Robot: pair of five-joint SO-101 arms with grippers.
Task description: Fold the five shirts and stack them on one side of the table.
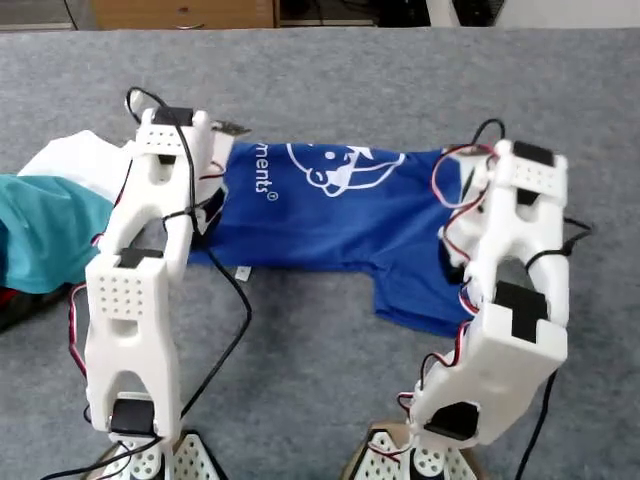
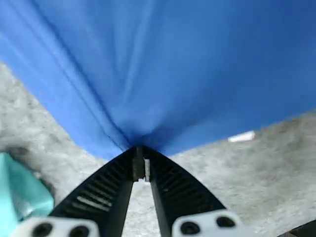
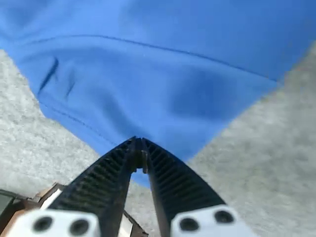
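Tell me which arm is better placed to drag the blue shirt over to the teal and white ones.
Left, probably. The left gripper is shut on the blue shirt at the end beside the teal shirt and white shirt; the right gripper pinches the far end.

Partial white lettering [image 1: 262, 172] on the blue shirt [image 1: 330, 215], seemingly unreadable

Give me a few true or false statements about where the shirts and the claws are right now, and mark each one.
1. The left claw is shut on the blue shirt. True.
2. The right claw hangs open over bare table. False: it is shut on the blue shirt's edge.
3. A teal shirt lies beside the left arm. True.
4. The blue shirt sits stacked on the teal one. False: it lies spread on the gray table between the arms.
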